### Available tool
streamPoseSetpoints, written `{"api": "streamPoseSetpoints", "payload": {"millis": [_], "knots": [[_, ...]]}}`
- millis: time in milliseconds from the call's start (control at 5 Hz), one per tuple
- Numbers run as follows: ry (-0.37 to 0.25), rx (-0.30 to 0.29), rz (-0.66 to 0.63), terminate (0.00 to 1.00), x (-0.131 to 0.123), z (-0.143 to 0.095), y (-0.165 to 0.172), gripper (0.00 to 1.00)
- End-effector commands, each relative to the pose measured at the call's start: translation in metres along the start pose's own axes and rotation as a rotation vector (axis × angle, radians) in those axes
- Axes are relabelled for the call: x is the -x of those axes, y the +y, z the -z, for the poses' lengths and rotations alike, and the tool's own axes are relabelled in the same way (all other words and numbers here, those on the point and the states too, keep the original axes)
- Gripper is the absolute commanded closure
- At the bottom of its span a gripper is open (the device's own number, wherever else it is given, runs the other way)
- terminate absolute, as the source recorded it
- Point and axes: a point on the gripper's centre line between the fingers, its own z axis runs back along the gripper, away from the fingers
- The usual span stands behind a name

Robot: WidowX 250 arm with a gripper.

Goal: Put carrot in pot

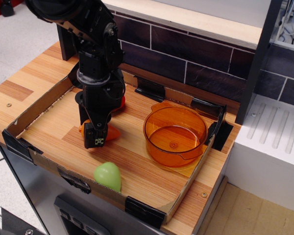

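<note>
The orange carrot (112, 133) lies on the wooden board at the left middle of the tray. Its tip points right and most of it is hidden behind my gripper. My black gripper (96, 140) is down on the carrot. Its front finger (97, 138) covers the carrot's middle, and orange shows on both sides of it. The front finger hides the gap, so I cannot tell whether the jaws are closed on the carrot. The amber translucent pot (175, 136) stands empty to the right, apart from the carrot.
A red strawberry-shaped toy (121, 102) sits behind the arm, mostly hidden. A pale green egg-shaped toy (108, 176) lies near the front wall. A low cardboard wall (39, 105) rings the board. A dark brick wall stands behind.
</note>
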Motion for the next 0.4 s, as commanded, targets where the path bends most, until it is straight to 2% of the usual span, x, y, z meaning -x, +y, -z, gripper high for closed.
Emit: {"api": "streamPoseSetpoints", "payload": {"millis": [0,200], "knots": [[-0.010,-0.020,0.004,0.00,-0.007,-0.005,0.004,1.00],[-0.033,-0.031,-0.045,0.00,-0.007,-0.040,0.003,1.00]]}}
